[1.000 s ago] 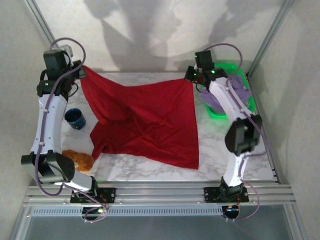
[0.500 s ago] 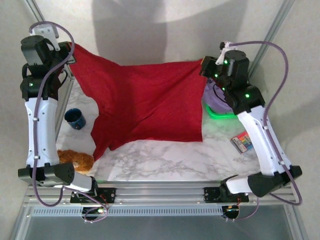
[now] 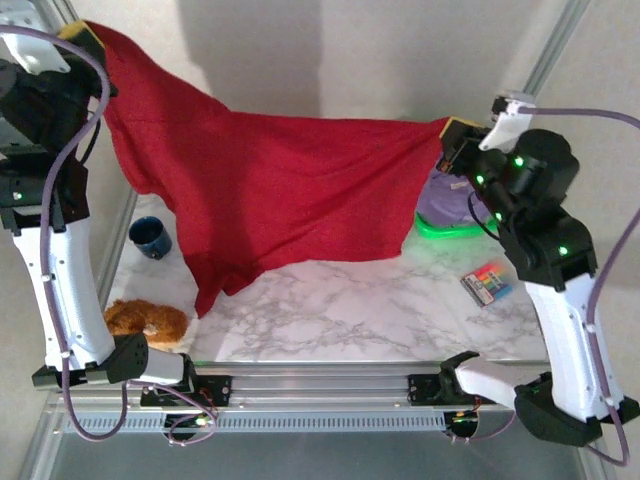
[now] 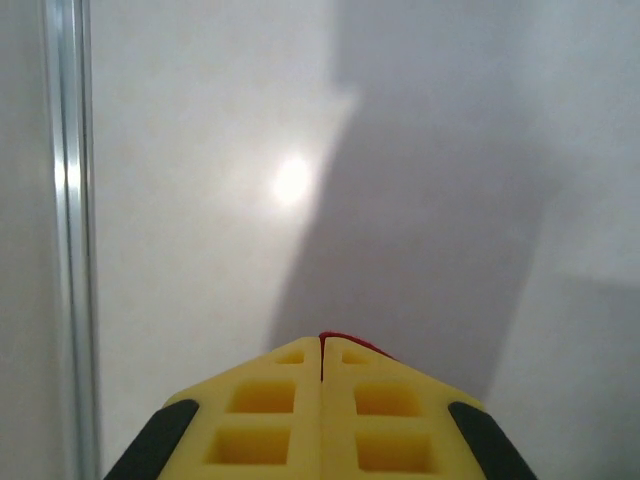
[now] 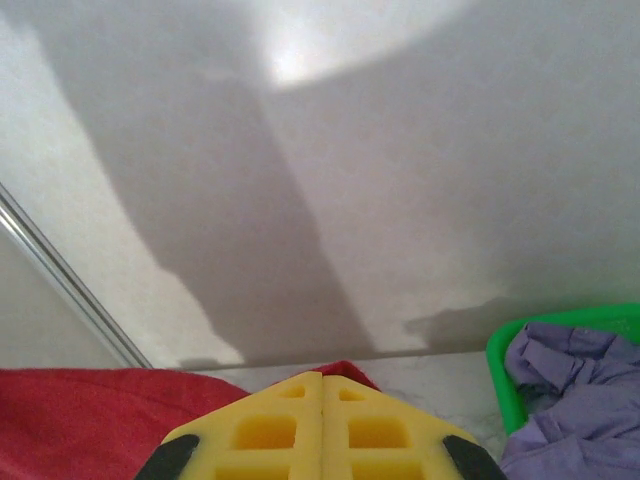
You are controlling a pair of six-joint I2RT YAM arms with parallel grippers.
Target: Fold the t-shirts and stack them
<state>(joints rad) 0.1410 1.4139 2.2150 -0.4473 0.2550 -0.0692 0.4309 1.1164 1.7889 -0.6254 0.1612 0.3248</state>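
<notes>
The deep red t-shirt (image 3: 270, 195) hangs spread in the air above the marble table, stretched between both arms. My left gripper (image 3: 82, 33) is shut on its upper left corner, high at the back left; a sliver of red cloth (image 4: 345, 343) peeks past the closed yellow fingers (image 4: 260, 410). My right gripper (image 3: 455, 128) is shut on the shirt's right corner, with red cloth (image 5: 80, 420) beside its yellow fingers (image 5: 375, 435). The lavender t-shirt (image 3: 450, 205) lies crumpled in the green basket (image 3: 440, 228) at the back right, its folds (image 5: 575, 395) below the right wrist.
A dark blue cup (image 3: 150, 238) stands on the table at the left. A fuzzy orange-brown lump (image 3: 145, 320) lies near the front left edge. A small multicoloured pack (image 3: 487, 280) lies on the right side. Frame posts rise at both back corners.
Both arms have risen and spread, lifting the red t-shirt off the table until it hangs stretched between them. The small multicoloured pack on the right has come into view.
</notes>
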